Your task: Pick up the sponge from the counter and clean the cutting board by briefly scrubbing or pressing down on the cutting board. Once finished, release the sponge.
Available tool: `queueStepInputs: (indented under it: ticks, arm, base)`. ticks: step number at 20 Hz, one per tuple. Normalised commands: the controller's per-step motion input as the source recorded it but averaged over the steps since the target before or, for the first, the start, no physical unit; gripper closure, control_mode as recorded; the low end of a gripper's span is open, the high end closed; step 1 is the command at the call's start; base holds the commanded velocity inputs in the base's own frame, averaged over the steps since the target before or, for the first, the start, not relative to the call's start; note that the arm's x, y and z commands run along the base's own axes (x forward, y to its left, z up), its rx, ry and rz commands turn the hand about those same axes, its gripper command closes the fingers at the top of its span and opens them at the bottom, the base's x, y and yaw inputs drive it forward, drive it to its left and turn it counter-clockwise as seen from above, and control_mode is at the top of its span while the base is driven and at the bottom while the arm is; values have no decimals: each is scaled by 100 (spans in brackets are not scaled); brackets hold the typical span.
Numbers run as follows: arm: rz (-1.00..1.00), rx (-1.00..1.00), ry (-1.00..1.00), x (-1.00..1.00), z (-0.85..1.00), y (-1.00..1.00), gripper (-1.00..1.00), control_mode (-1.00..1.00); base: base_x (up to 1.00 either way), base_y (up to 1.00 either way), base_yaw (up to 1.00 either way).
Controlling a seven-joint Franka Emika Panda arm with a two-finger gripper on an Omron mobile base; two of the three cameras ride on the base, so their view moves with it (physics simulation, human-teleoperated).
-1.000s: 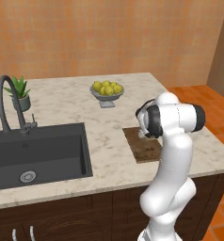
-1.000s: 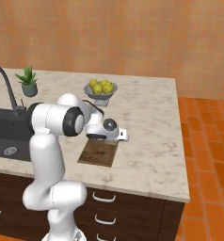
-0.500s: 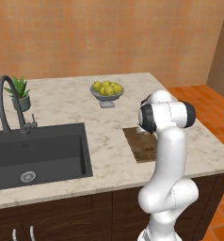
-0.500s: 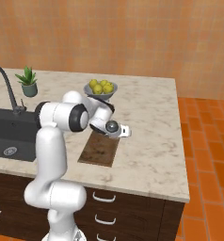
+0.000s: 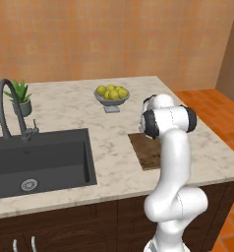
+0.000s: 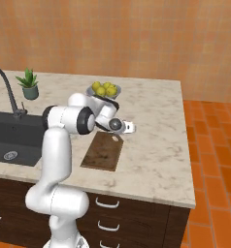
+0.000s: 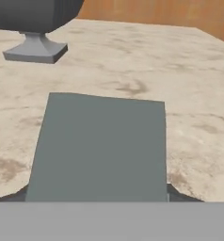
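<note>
A: Where is the sponge sitting?

B: It is held between the fingers above the counter, grey-green face up, right in front of the hand camera, with the fruit bowl standing beyond it.

A: And the fingers?

B: Dark tips are peeking out at either side of the sponge's near edge; they are pinching it.

A: The cutting board?

B: It is lying on the counter just below the robot's wrist in the right base view.
</note>
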Motion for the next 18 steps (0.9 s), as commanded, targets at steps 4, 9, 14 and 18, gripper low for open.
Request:
queueStepInputs:
  ticks: [4, 9, 14, 18]
  arm:
    - [-2, 0, 0, -60, 74, 0, 100, -100]
    - [0, 0, 0, -66, 79, -6, 100, -100]
    - [0, 0, 0, -16, 100, -18, 100, -100]
    - [0, 0, 11, 0, 100, -11, 100, -100]
  base:
    - [0, 0, 0]
    - [0, 0, 0]
    - [0, 0, 0]
    - [0, 0, 0]
